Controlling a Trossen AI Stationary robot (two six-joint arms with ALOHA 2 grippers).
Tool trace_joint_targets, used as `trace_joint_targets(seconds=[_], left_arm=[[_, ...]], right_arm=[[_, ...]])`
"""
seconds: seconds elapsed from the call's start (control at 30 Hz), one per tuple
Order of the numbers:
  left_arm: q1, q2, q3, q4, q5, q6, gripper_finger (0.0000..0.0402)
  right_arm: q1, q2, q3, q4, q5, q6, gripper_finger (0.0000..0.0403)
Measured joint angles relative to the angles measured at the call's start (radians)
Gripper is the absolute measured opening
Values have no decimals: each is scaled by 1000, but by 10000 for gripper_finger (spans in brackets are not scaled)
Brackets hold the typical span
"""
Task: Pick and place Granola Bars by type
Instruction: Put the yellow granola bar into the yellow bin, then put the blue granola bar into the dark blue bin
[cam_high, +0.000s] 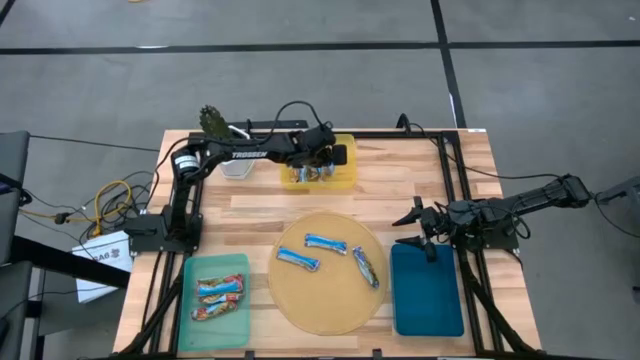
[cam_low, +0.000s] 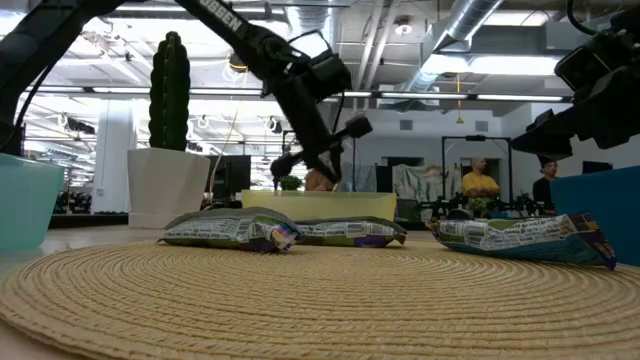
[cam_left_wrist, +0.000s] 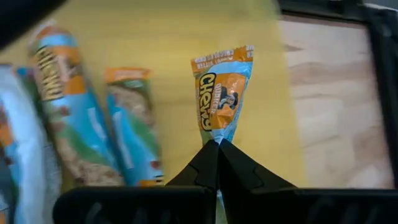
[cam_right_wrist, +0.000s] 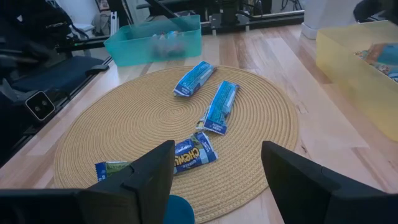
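My left gripper (cam_high: 322, 158) is over the yellow tray (cam_high: 345, 178) at the table's far side, shut on an orange-and-blue granola bar (cam_left_wrist: 222, 93). More orange-and-blue bars (cam_left_wrist: 68, 112) lie on the tray floor beside it. Three blue-white bars (cam_high: 325, 243) (cam_high: 297, 260) (cam_high: 366, 267) lie flat on the round woven mat (cam_high: 330, 300). Red-and-blue bars (cam_high: 218, 297) lie in the teal tray (cam_high: 190, 270). My right gripper (cam_high: 420, 228) hangs open at the mat's right edge, above the far end of the blue tray (cam_high: 428, 295). My left gripper pinches the orange-and-blue bar by the body of its wrapper (cam_left_wrist: 219, 135), between the two fingertips (cam_left_wrist: 205, 162). The fingers come from above, pointing down into the yellow tray. The bar runs on past the fingertips; whether its far end (cam_left_wrist: 222, 57) rests on the tray floor does not show.
A potted cactus (cam_high: 212, 122) stands at the far left, next to the yellow tray. A black frame rail (cam_high: 455, 180) runs along the table's right side. Bare wood (cam_high: 400, 190) lies between the yellow tray and the mat.
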Motion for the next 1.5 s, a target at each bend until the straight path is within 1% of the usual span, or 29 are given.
trace_joint_targets(seconds=[0.1, 0.23, 0.47, 0.67, 0.77, 1.0, 1.13, 1.23, 1.5], left_arm=[[12, 0, -42, 40, 24, -41, 0], [25, 0, -79, 51, 39, -82, 0], [37, 0, -99, 79, 43, -81, 0], [41, 0, -100, 87, 46, -47, 1], [44, 0, -100, 91, 67, -53, 13], [46, 0, -100, 94, 75, -55, 65], [46, 0, -100, 101, 87, -55, 87], [46, 0, -100, 150, 99, -25, 95], [16, -12, -100, 417, 265, 161, 96]], right_arm=[[0, 0, 0, 0, 0, 0, 234], [0, 0, 0, 0, 0, 0, 234], [0, 0, 0, 0, 0, 0, 234], [0, 0, 0, 0, 0, 0, 234], [0, 0, 0, 0, 0, 0, 234], [0, 0, 0, 0, 0, 0, 234], [0, 0, 0, 0, 0, 0, 234], [0, 0, 0, 0, 0, 0, 234], [0, 0, 0, 0, 0, 0, 234]])
